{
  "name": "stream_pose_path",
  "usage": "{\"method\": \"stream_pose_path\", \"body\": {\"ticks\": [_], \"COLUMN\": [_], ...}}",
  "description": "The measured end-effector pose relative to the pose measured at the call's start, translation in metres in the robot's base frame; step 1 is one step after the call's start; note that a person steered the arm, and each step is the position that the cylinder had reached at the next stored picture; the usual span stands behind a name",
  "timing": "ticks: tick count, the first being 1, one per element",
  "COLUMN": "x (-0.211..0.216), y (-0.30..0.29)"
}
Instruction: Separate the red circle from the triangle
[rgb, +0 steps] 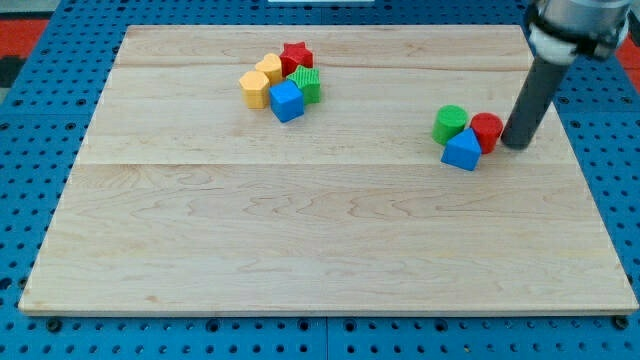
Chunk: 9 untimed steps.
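The red circle (487, 130) sits at the view's right on the wooden board (320, 230). It touches the blue triangle (462, 150) at its lower left and a green circle (450, 122) at its left. My tip (516, 144) is just right of the red circle, touching or almost touching its right side.
A second cluster lies at the view's upper middle: a red star (296, 56), two yellow blocks (268, 68) (254, 89), a green block (309, 85) and a blue cube (286, 101). A blue pegboard (30, 120) surrounds the board.
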<state>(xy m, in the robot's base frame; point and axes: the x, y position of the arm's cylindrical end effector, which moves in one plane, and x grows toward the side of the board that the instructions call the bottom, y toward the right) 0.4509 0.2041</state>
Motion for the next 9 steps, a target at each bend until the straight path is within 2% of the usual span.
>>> {"method": "stream_pose_path", "body": {"ticks": [1,2,3,4,5,6,7,8,9], "x": [0.035,-0.017,-0.05,0.003,0.045,0.043,0.045,0.06,0.076], "y": [-0.044,0.011,-0.01,-0.069,-0.063,-0.123,-0.156,-0.128,-0.131]}}
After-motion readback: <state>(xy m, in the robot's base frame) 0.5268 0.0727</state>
